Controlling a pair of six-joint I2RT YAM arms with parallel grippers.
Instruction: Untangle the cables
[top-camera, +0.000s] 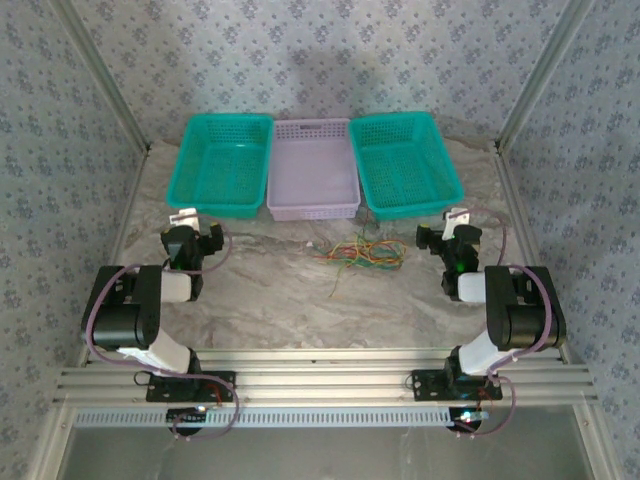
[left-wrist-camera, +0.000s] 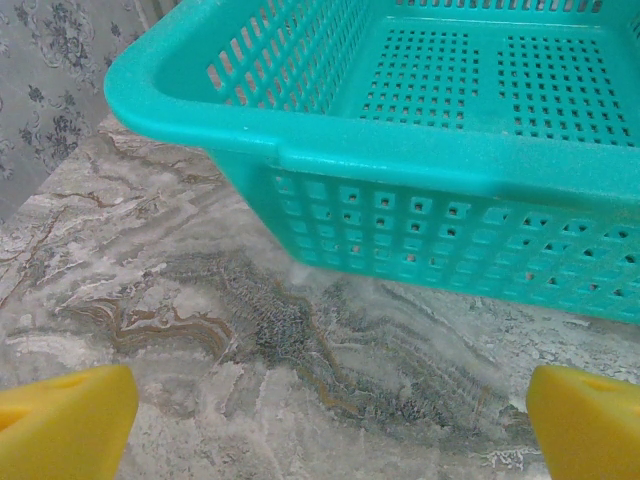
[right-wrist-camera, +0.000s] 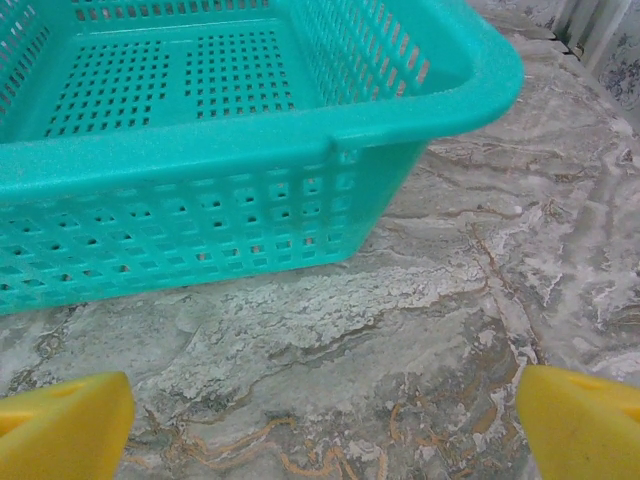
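The cables (top-camera: 358, 251) lie in a loose tangle of thin red, green and yellow wires on the marble table, in front of the lilac basket, with one strand trailing toward the near side. My left gripper (top-camera: 190, 222) hangs at the table's left, well apart from the tangle, open and empty; its yellow fingertips (left-wrist-camera: 65, 420) stand wide over bare marble. Over on the right, my right gripper (top-camera: 450, 225) is open too, with yellow fingertips (right-wrist-camera: 62, 425) far apart and nothing between them.
Three baskets line the back: a teal basket (top-camera: 222, 165) on the left, a lilac basket (top-camera: 312, 172) in the middle, a teal basket (top-camera: 405, 165) on the right. Their near walls (left-wrist-camera: 430, 230) (right-wrist-camera: 180, 235) rise just ahead of each gripper. Metal frame posts flank the table.
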